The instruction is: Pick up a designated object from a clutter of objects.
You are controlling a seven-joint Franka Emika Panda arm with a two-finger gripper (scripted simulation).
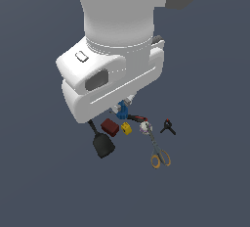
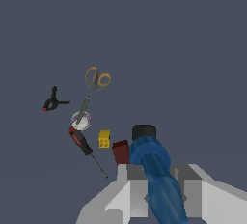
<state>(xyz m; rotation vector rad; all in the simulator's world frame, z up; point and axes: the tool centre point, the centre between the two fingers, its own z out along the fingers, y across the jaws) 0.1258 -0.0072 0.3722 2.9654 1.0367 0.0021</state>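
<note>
The blue piece (image 2: pixel 153 170) sits between my gripper's (image 2: pixel 158 175) two light grey fingers (image 2: pixel 131 177), which are shut on it. It looks held above the floor, and it looms large in the wrist view. In the exterior view it (image 1: pixel 123 109) peeks out under the white hand, with the fingers showing on either side of it. Below lie the dark red box (image 2: pixel 121 151) (image 1: pixel 110 127) and the yellow block (image 2: pixel 104 139) (image 1: pixel 126 128).
Black spatula (image 1: pixel 102 144), part hidden behind the blue piece in the wrist view (image 2: pixel 144 131). Orange-handled scissors (image 2: pixel 91 90) (image 1: pixel 158 152), black clamp (image 2: pixel 52 102) (image 1: pixel 168 127), red-black thin tool (image 2: pixel 82 143) (image 1: pixel 138 119) and a small white round item (image 2: pixel 81 120) lie on the dark grey floor.
</note>
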